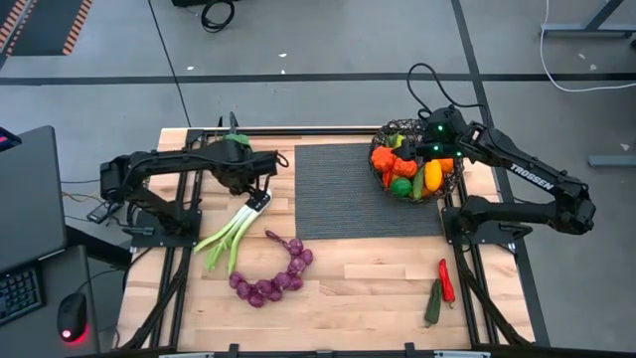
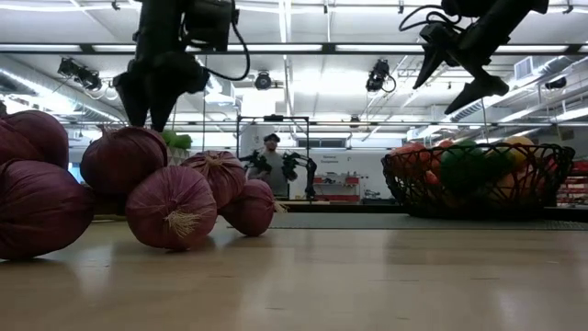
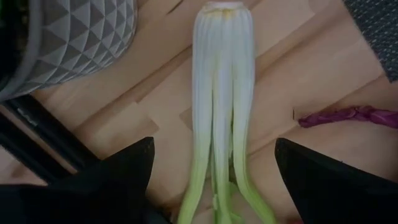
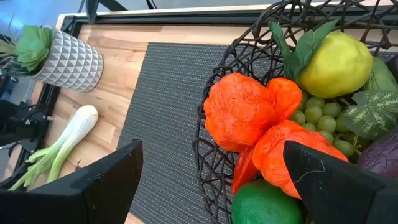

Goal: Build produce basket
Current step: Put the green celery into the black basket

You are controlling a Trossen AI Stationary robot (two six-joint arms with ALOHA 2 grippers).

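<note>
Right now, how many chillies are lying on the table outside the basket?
2: a red chilli and a green chilli, side by side near the table's front right. Others may be hidden inside the basket.

Basket [image 4: 214, 168] sits on the dark mat [image 4: 165, 106], packed: orange peppers [image 4: 239, 112], lemon [image 4: 336, 62], green grapes [image 4: 317, 115], lime [image 4: 264, 205]. Leek [image 4: 65, 137] lies on the wood left of the mat, near the patterned pot [image 4: 65, 62]. Right gripper [image 4: 211, 180] open above the basket.

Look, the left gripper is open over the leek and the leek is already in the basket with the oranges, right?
Not quite. The left gripper is open over the leek, but the leek lies on the wooden table, far from the basket. The high view shows it. The oranges are in the basket.
</note>
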